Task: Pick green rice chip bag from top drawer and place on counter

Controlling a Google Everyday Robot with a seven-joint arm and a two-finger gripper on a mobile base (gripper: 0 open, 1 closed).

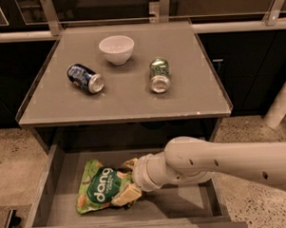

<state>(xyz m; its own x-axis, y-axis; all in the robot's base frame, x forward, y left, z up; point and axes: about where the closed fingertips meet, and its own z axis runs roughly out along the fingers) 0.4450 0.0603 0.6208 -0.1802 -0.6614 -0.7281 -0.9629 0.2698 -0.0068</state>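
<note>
The green rice chip bag (pixel 101 186) lies flat on the bottom of the open top drawer (pixel 185 203), left of centre, with its "dang" lettering facing up. My gripper (pixel 128 179) reaches into the drawer from the right and is open. One cream finger (pixel 126 196) lies at the bag's near right corner. The other finger (pixel 131 163) is at its far right corner. The bag's right end sits between them. The counter (pixel 128 100) is above the drawer.
On the counter are a white bowl (pixel 116 49), a blue can (pixel 86 78) on its side and a green-patterned can (pixel 159 75) on its side. My thick arm (pixel 221 162) spans the drawer's right half. A white post (pixel 280 105) stands at right.
</note>
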